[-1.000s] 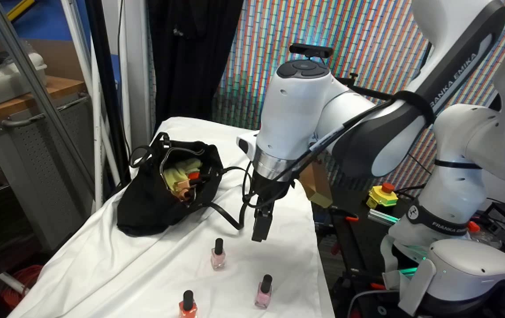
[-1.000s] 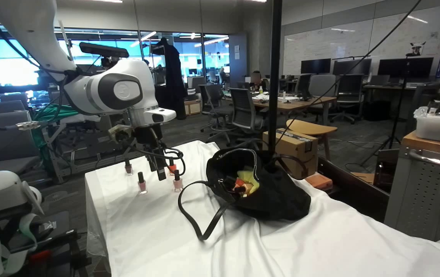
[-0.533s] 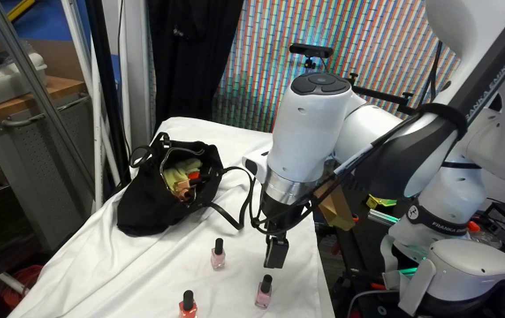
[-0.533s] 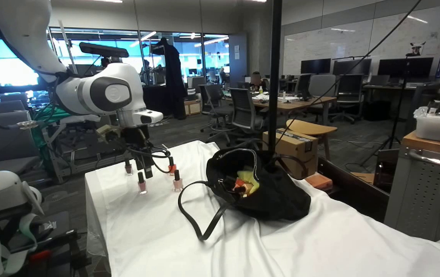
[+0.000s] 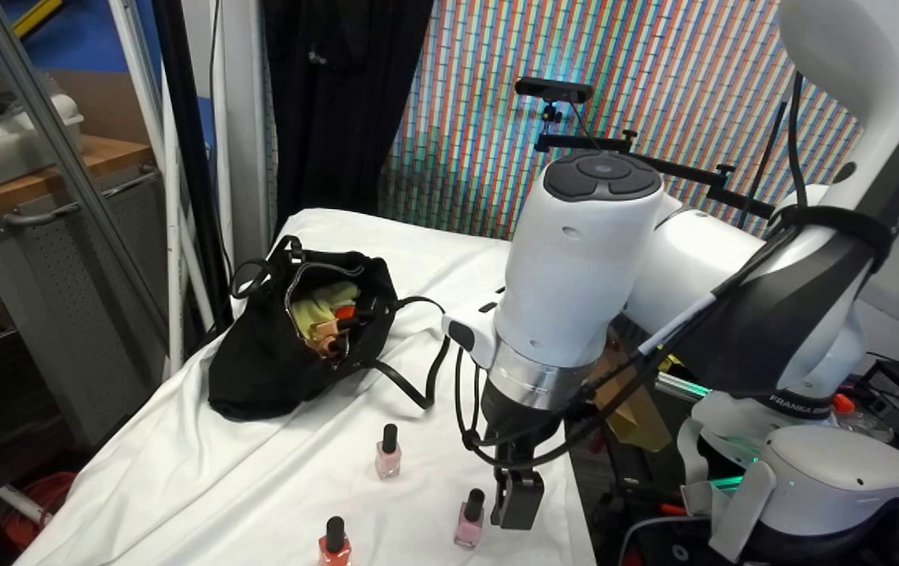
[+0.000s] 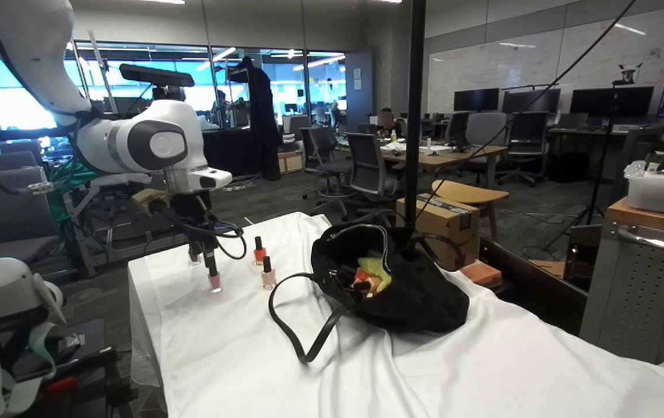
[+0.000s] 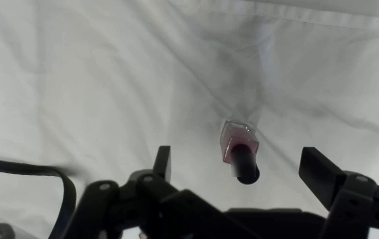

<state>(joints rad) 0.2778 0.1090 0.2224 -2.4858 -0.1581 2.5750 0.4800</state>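
Note:
My gripper is open and empty. In the wrist view its fingers stand apart on either side of a mauve-pink nail polish bottle with a black cap, not touching it. In both exterior views the gripper is close above or beside this upright bottle. A pale pink bottle and an orange-red bottle stand nearby. Another bottle is partly hidden behind the gripper in an exterior view.
A black bag lies open on the white cloth, with yellow-green cloth and small bottles inside. Its strap loops onto the table and shows in the wrist view. Cables hang round the gripper. The white robot base stands beside the table.
The arm has moved away from the bag and across to the mauve-pink bottle. The bottles and bag have not moved.

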